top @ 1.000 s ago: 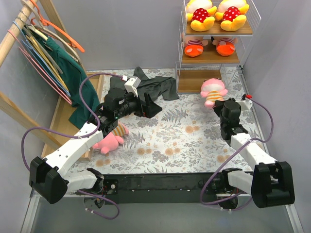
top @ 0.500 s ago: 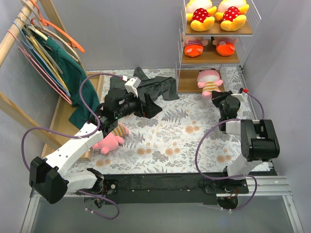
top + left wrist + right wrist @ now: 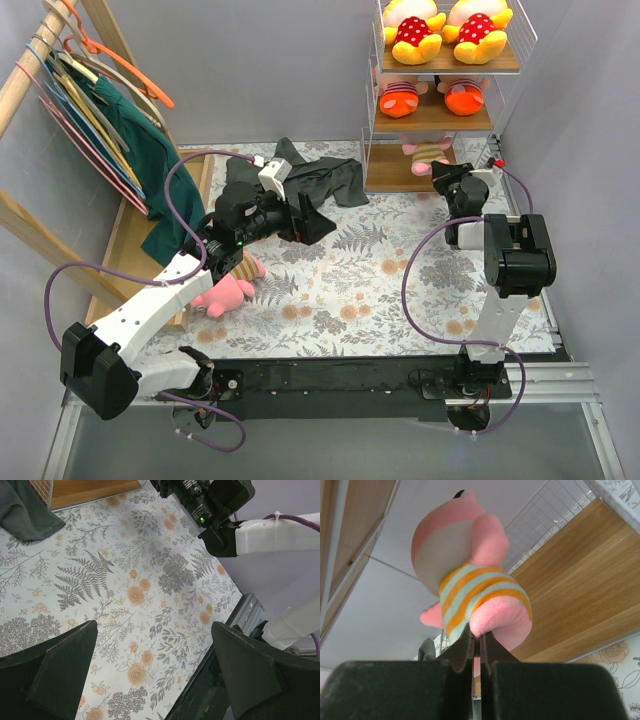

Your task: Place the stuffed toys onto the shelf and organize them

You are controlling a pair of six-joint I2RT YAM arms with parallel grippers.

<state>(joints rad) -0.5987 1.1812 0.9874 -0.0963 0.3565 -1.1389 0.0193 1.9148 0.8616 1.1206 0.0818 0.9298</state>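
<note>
The shelf (image 3: 372, 120) stands at the back right. Two yellow dolls in red polka-dot dresses (image 3: 445, 28) sit on its top board, and two striped-shirt dolls (image 3: 430, 98) on the middle board. My right gripper (image 3: 441, 167) is shut on the leg of a pink doll (image 3: 427, 152) and holds it at the bottom tier's opening. In the right wrist view the pink doll (image 3: 470, 585) hangs over the bottom board (image 3: 580, 580), pinched by the right gripper (image 3: 476, 637). A second pink doll (image 3: 225, 292) lies under my left arm. My left gripper (image 3: 300, 215) (image 3: 154, 630) is open and empty.
A dark grey garment (image 3: 320, 182) lies on the floral tablecloth (image 3: 380, 270) beside the shelf, and shows in the left wrist view (image 3: 25, 515). A slanted wooden clothes rail with hangers (image 3: 60, 120) fills the left side. Grey walls close in behind and on the right.
My right arm has stretched forward and carried the pink doll from above the tablecloth to the shelf's bottom tier. My left arm has not moved.
</note>
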